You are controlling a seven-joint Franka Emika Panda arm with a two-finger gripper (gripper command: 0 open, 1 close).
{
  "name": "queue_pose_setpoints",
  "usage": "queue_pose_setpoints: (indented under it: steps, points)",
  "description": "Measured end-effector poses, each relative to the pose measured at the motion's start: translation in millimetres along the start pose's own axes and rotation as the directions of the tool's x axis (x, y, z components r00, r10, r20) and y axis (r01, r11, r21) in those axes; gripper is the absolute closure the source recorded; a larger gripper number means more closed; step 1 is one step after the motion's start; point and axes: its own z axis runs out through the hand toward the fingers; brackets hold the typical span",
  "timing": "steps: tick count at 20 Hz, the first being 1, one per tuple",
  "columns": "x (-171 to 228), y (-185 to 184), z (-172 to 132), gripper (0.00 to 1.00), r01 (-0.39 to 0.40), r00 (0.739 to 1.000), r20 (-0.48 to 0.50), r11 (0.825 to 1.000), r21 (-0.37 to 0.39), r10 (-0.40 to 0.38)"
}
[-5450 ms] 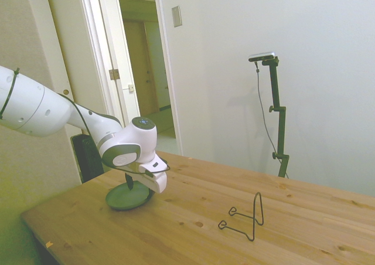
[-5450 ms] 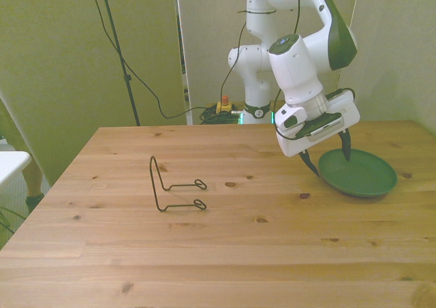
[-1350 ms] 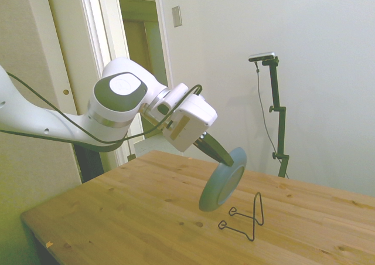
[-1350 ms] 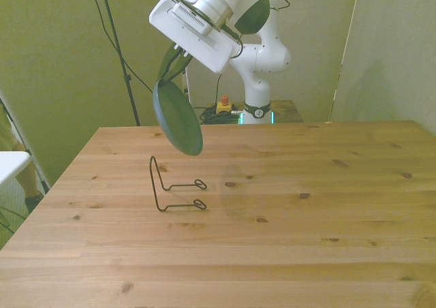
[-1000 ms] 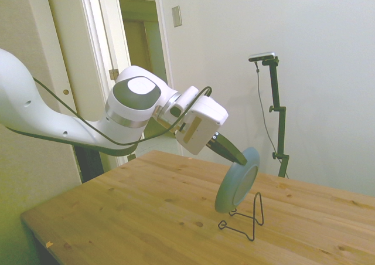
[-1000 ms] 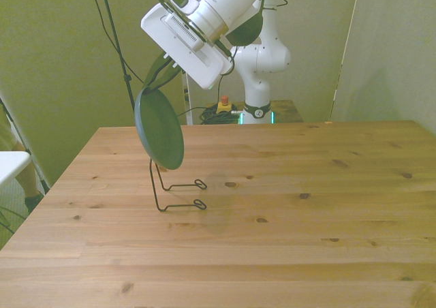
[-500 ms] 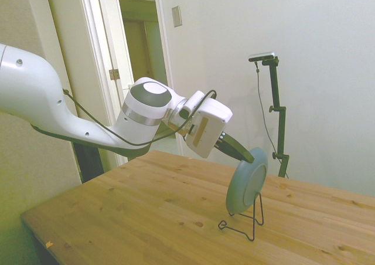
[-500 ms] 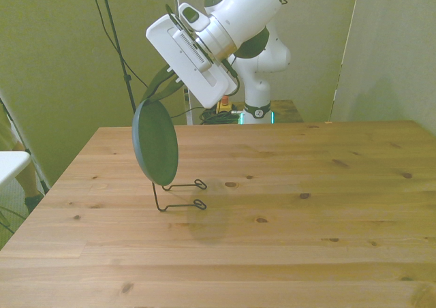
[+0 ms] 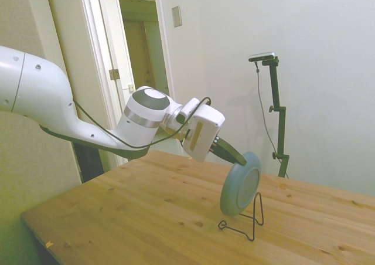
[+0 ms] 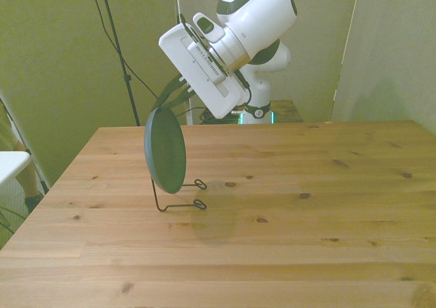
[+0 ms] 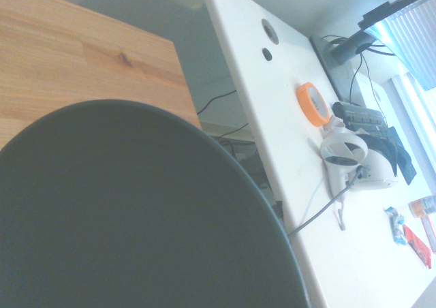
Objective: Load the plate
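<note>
The plate (image 9: 240,184) is round, dark green on its face and paler grey-green underneath. It hangs on edge, nearly upright, with my gripper (image 9: 240,159) shut on its upper rim. In the front view the plate (image 10: 165,150) stands just in front of the upright of the thin black wire stand (image 10: 178,197), below the gripper (image 10: 165,105). Its lower edge is down at the stand's (image 9: 245,220) two base prongs; I cannot tell if it touches them. The plate's dark face (image 11: 122,212) fills the lower left of the wrist view.
The wooden table (image 10: 306,212) stretches wide toward the front view's right and near edge. Past the table edge on the stand's side, the wrist view shows a white desk (image 11: 272,117) with an orange tape roll (image 11: 312,102) and cables.
The gripper first took the plate from the table at the front view's right and carried it over to the stand. In the last half second it dropped slightly and moved toward the front view's right.
</note>
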Motion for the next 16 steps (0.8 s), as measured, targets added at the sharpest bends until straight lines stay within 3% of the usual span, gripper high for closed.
queue_pose_setpoints:
  steps: [9, 10, 16]
  points:
    - [-22, -15, 20, 1.00, 0.017, 1.000, 0.020, 1.000, -0.019, -0.016]
    - [-23, -16, 21, 0.00, 0.018, 1.000, 0.020, 1.000, -0.020, -0.017]
    - [-25, -17, 22, 0.00, 0.021, 1.000, 0.020, 1.000, -0.023, -0.021]
